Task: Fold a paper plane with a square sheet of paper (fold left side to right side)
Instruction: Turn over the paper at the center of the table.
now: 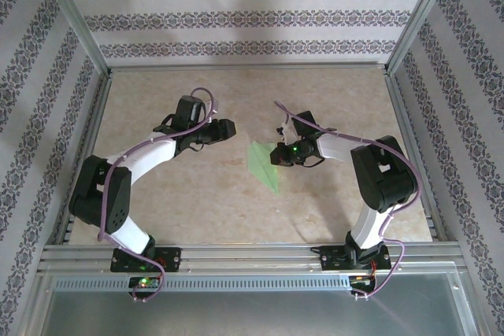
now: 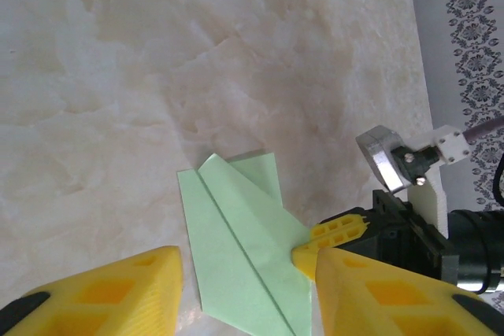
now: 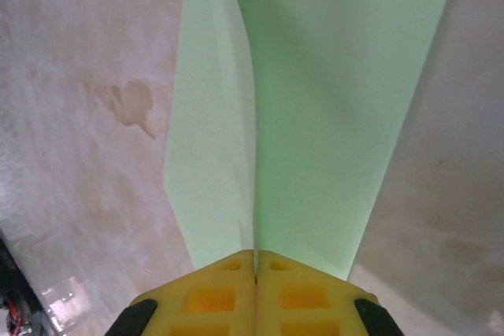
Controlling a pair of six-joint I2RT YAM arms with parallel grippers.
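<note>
Paper plane (image 2: pixel 236 249) lying on pale marble counter (image 1: pixel 197 202), right end effector (image 3: pixel 255 257) clenched on its creased edge, left end effector (image 2: pixel 246 273) released, fingers apart, hovering nearby

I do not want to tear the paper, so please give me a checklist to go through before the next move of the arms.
1. Right hand shut on the paper plane: ok.
2. Left hand open: ok.
3. Left hand apart from the plane: ok.
4. Plane resting on the table: ok.
5. Plane lying fully flat: cannot tell.
</note>
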